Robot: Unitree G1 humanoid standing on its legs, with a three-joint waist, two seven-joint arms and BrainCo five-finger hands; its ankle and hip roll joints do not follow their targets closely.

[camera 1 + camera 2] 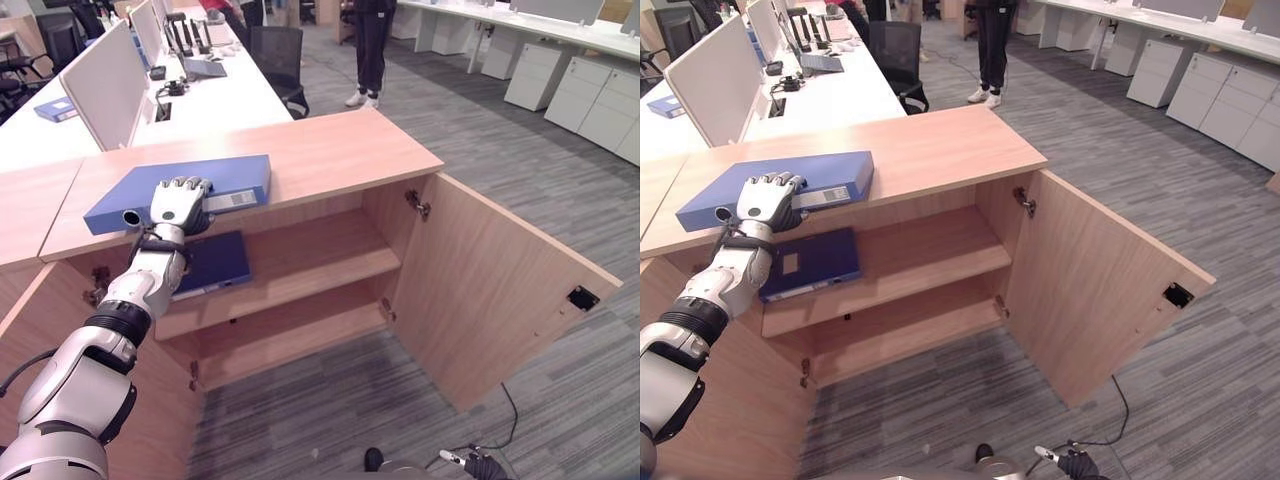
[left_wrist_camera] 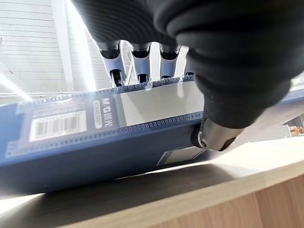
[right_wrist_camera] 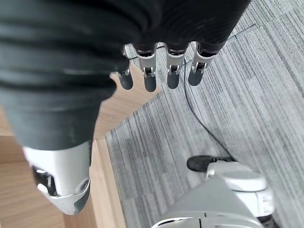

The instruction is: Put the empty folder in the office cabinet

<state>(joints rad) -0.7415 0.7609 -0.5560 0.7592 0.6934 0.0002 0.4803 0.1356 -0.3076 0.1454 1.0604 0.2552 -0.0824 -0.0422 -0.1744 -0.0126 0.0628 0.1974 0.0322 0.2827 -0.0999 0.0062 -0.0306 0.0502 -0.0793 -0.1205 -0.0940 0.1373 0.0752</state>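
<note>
A blue folder (image 1: 232, 178) lies flat on the top of the wooden office cabinet (image 1: 330, 150), near its left front edge, its labelled spine facing me. My left hand (image 1: 178, 203) grips it at that front edge: the fingers (image 2: 137, 61) curl over the folder's top face and the thumb (image 2: 218, 133) presses against the spine low down. A second blue folder (image 1: 212, 262) rests on the cabinet's upper shelf (image 1: 300, 255), just below my hand. My right hand (image 3: 150, 71) hangs over the carpet with relaxed fingers, holding nothing.
Both cabinet doors stand open; the right door (image 1: 500, 290) swings far out over the carpet. Behind the cabinet runs a white desk (image 1: 230, 100) with dividers and a black chair (image 1: 280, 55). A person (image 1: 372, 45) stands in the aisle beyond.
</note>
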